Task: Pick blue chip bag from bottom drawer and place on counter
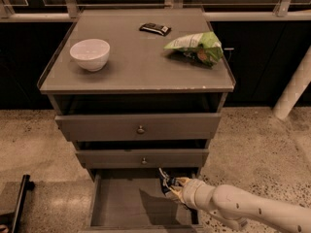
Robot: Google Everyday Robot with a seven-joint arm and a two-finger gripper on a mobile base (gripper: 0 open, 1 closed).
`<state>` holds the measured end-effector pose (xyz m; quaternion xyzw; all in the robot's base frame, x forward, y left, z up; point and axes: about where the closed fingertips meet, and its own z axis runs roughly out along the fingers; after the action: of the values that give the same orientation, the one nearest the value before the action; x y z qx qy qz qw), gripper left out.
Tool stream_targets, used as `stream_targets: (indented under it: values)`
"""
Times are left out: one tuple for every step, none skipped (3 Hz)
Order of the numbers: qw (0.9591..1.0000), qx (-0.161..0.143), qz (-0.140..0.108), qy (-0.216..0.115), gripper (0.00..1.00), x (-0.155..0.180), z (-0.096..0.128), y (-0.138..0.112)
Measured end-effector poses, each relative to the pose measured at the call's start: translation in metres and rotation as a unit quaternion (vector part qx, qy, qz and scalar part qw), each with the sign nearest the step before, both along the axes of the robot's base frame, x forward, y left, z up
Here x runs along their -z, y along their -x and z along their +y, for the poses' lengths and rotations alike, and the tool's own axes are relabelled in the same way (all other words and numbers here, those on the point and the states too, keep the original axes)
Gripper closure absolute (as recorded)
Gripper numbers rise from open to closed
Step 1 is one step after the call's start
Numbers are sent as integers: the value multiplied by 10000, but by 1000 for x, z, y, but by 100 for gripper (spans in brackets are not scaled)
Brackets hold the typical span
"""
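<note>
Gripper (171,187) at the end of the white arm (233,205) is well above the floor of the bottom drawer (121,205), near its back right corner, and it is closed on the blue chip bag (164,179). The bag sticks up and to the left from the fingertips. It seems to hang well above the drawer floor, because a dark shadow lies on the floor just left of the gripper. How much of the bag is between the fingers I cannot tell; it looks like only an edge.

Directly above the gripper is the front of the middle drawer (143,158) with its small knob, and above that the top drawer (140,127). The middle front is very near over the bag. Higher and farther is the counter (141,76). On it, up and left of the gripper, stands a white bowl (90,54). Up and slightly right lies a green-and-white chip bag (197,46), and farthest is a small black bar wrapper (155,29).

The risks, as I judge them: if the gripper rises straight up, the bag or the wrist can catch the lower edge of the middle drawer front, and a thin grip can lose the bag. Probably the gripper must first come out toward the drawer's front. On the counter, placing too far right can push the green bag, and too far left can hit the bowl.
</note>
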<state>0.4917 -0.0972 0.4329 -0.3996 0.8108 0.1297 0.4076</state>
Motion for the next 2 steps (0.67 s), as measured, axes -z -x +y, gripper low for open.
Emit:
stream_targets:
  values:
    - [9994,-302,-107,-121,100,-20,5,-3]
    - [9906,-1019,-896,-193,100,-110,20,-28]
